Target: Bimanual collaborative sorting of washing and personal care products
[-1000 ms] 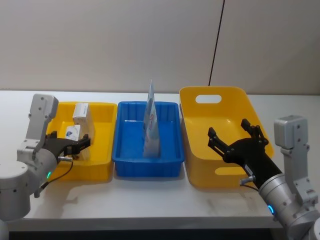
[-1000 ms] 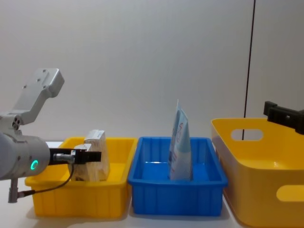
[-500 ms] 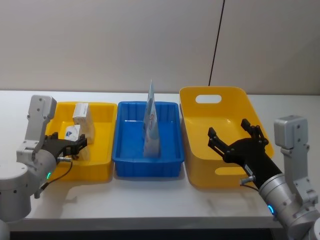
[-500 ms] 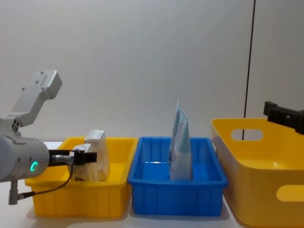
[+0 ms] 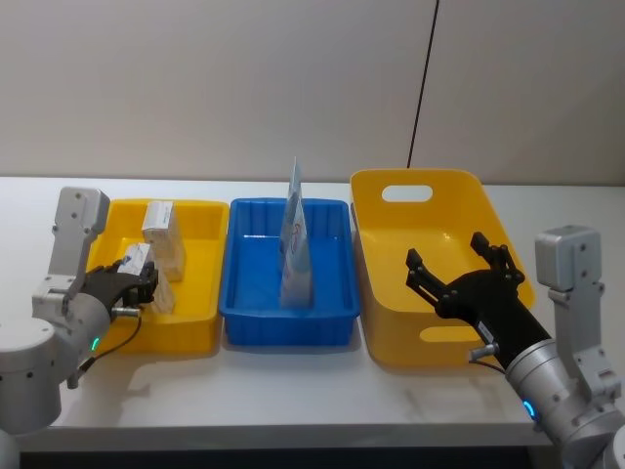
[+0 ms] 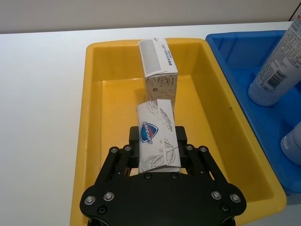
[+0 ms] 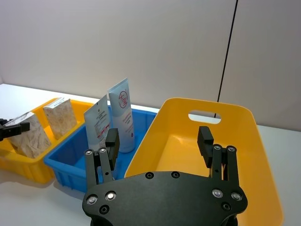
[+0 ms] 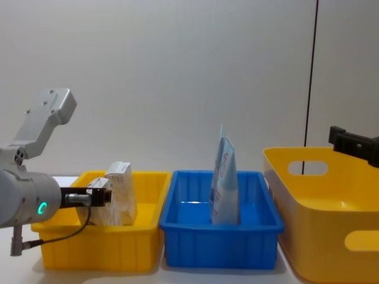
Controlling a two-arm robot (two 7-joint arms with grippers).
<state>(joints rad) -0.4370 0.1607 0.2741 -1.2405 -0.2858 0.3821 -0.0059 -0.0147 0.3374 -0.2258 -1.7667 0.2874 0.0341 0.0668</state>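
Nearest, on the robot's left: left pincer (image 6: 158, 140), closed on the leaf carton (image 6: 154, 123), which it grips by both side faces and holds tilted inside the small yellow bin (image 5: 198, 296); whether the carton's lower edge touches the bin floor cannot be told. Nearest on the right: right pincer (image 5: 447, 252), fingers spread wide and holding nothing, poised over the near half of the large yellow bin (image 5: 393, 327). Beyond the held carton, in the same small bin: second carton (image 6: 160, 68), upright, just behind the first and close to the far wall. Middle position: blue bin (image 5: 289, 319), flanked by the two yellow bins, containing two tubes (image 7: 121, 113) standing cap-down side by side. All three bins rest in a row on the white tabletop (image 5: 293, 386), edges nearly touching.
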